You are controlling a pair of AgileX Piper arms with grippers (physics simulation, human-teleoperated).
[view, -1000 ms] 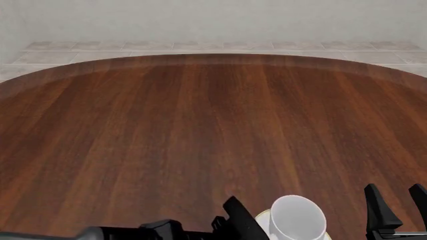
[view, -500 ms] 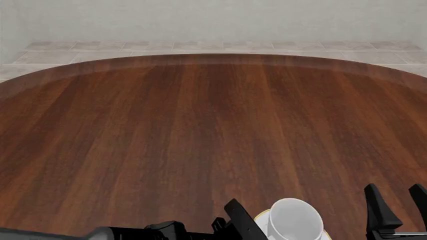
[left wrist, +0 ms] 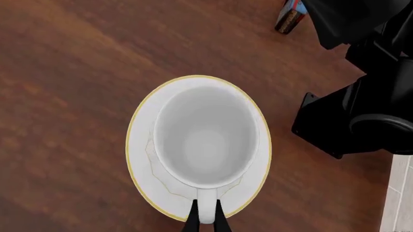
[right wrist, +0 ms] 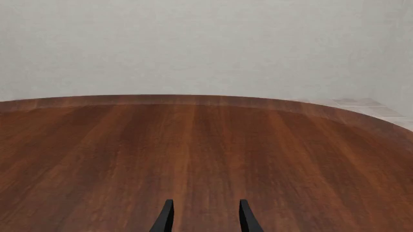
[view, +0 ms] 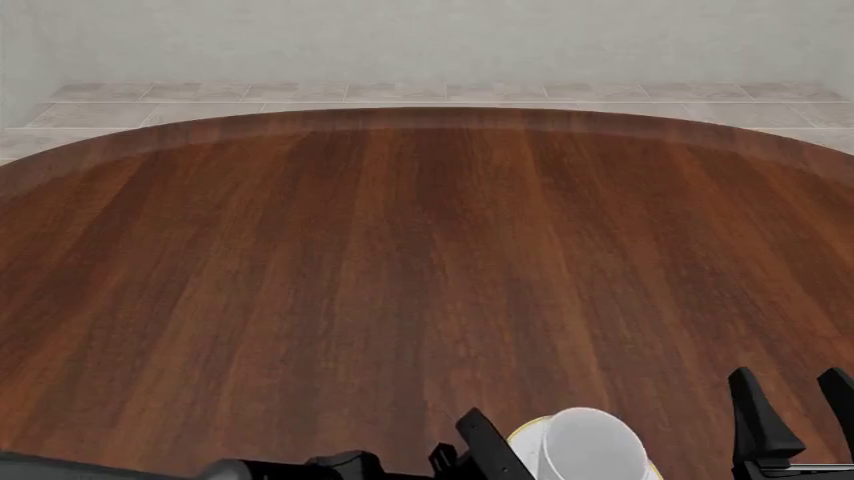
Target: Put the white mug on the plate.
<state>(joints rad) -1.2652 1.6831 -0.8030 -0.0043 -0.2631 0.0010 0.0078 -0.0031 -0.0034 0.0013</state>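
Observation:
The white mug (left wrist: 205,137) stands upright with its mouth open to the left wrist view, centred over the plate (left wrist: 143,164), whose gold rim line rings it. I cannot tell whether the mug's base touches the plate. My left gripper (left wrist: 206,221) is shut on the mug's loop handle. In the front view the mug (view: 587,447) and a sliver of the plate (view: 522,433) sit at the near edge, beside one black finger (view: 486,442) of the left gripper. My right gripper (view: 795,418) stands open to the mug's right, holding nothing, as the right gripper (right wrist: 204,217) also shows in its own wrist view.
The right arm's black body (left wrist: 361,96) stands close beside the plate. A small red and blue object (left wrist: 291,14) lies on the table beyond it. The round wooden table (view: 400,260) stretches far ahead to a tiled floor and wall.
In the front view the mug has sunk lower toward the plate at the near edge, with the left gripper still on it. The right gripper has not moved.

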